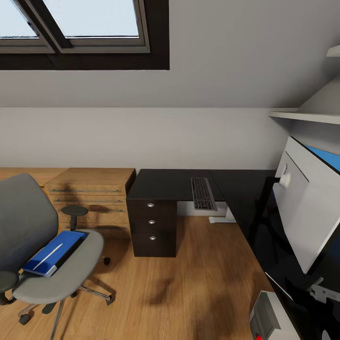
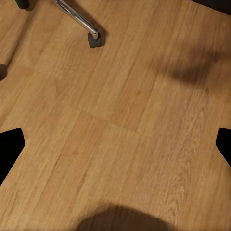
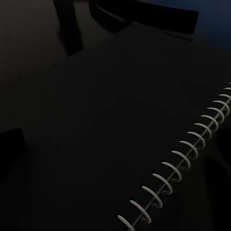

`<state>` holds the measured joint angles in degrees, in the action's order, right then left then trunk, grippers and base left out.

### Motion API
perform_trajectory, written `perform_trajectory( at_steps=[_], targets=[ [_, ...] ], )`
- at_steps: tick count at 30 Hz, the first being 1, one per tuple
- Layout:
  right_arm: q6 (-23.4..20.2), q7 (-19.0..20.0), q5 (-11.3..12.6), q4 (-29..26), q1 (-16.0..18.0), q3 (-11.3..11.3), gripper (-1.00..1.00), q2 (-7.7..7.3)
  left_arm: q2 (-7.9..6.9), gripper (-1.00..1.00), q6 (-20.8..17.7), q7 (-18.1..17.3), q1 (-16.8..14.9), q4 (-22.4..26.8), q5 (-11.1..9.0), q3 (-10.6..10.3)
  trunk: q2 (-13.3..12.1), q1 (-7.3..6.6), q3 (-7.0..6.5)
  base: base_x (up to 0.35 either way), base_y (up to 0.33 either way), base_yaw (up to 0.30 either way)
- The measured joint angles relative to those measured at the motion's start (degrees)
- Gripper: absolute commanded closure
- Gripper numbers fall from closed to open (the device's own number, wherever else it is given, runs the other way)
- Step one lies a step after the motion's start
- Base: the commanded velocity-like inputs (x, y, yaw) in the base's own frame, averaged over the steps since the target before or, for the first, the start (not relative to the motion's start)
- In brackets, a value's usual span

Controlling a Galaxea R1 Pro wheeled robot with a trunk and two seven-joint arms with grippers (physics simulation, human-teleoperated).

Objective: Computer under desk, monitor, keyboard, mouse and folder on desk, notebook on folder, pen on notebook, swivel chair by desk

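The grey swivel chair [image 1: 52, 264] stands at the left with the blue folder [image 1: 55, 252] lying on its seat. A thin white streak runs along the folder; I cannot tell if it is the pen. The keyboard [image 1: 203, 193] lies on the black desk [image 1: 165, 185]. At the right the monitor [image 1: 302, 212] stands on the desk, its pale back towards me. The computer [image 1: 269, 316] sits on the floor below the desk edge. My left gripper [image 2: 115, 149] hangs open over bare floor. My right gripper [image 3: 115, 144] is open above the desk, over the spiral notebook [image 3: 192, 159]. The mouse is out of view.
A low light-wood cabinet [image 1: 89, 191] stands against the wall between chair and desk. Black drawers [image 1: 152, 226] sit under the desk's left end. One chrome chair leg with a castor [image 2: 91, 36] is near my left gripper. A white shelf [image 1: 307, 115] juts out above the monitor.
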<state>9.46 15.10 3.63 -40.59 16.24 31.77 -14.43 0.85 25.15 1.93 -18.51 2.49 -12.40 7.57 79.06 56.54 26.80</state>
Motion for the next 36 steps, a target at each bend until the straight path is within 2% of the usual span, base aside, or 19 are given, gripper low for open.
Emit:
perform_trajectory(
  at_steps=[13,36],
  targets=[
    [0.06,0.25,0.04,-0.54,0.00,-0.04,-1.00,1.07,0.00,-1.00,0.00,0.00,0.01,0.00,-0.01,0.00,0.00,0.00,0.00,0.000,0.000,0.000],
    [0.16,0.31,-0.12,-1.01,-0.01,-0.07,-1.00,1.97,0.09,-1.00,0.00,0.00,0.00,0.00,0.00,0.00,0.00,0.00,0.00,0.000,0.000,0.000]
  ],
)
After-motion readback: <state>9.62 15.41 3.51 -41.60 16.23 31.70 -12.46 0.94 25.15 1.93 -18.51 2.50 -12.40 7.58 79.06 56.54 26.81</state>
